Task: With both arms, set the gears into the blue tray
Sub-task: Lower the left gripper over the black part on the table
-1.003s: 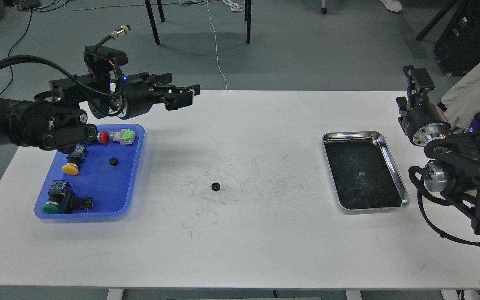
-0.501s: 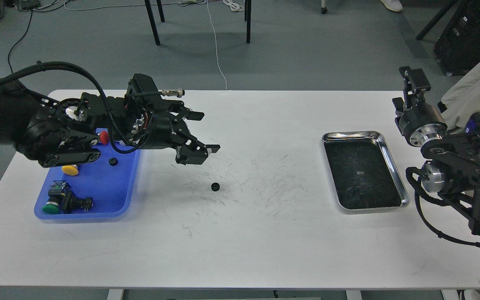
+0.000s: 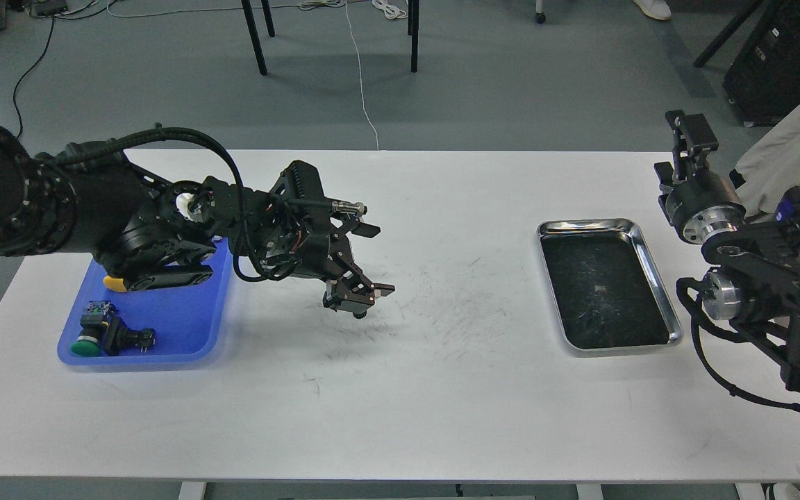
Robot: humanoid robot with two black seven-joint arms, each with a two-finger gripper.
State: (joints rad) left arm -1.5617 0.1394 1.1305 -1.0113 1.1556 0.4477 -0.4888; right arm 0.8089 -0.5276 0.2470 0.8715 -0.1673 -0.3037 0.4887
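One small black gear (image 3: 358,314) lies on the white table near the middle, only partly showing. My left gripper (image 3: 358,297) hangs right over it, open, its fingertips slanting down to the right and the gear peeking out past the near finger. At the left stands the blue tray (image 3: 178,326), its far half covered by my left arm. Any gear inside the tray is hidden. My right gripper (image 3: 690,133) is held up at the far right, beyond the table's edge, and its fingers cannot be told apart.
In the blue tray lie a green-capped switch (image 3: 98,335) and a yellow cap (image 3: 114,283) peeking from under the arm. A shiny silver tray (image 3: 653,267) with a dark inside sits at the right. Scuff marks cover the table's middle.
My left arm swung from above the blue tray rightward and down, ending over the gear on the table. It now hides the red switch and the gear in the tray. The right arm barely moved.
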